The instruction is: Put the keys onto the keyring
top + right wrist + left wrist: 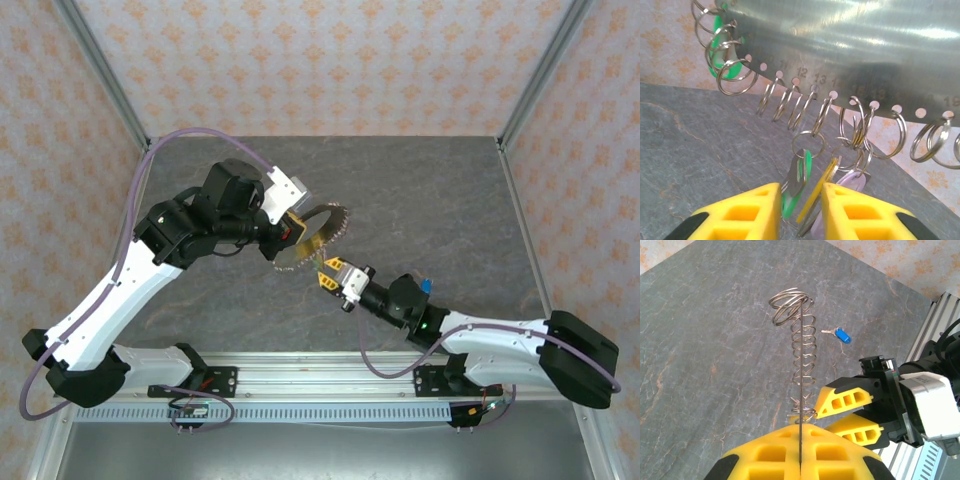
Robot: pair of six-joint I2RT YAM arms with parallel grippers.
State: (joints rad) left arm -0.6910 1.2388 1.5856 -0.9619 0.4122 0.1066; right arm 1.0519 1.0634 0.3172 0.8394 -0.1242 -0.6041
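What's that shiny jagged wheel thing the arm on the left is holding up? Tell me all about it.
The keyring is a thin, shiny metal disc, its rim punched with numbered holes hung with wire split rings. A few rings hold keys with green, yellow and lilac tags. It is held on edge above the grey table, clamped at its rim by the left gripper. The right gripper straddles the hanging keys.
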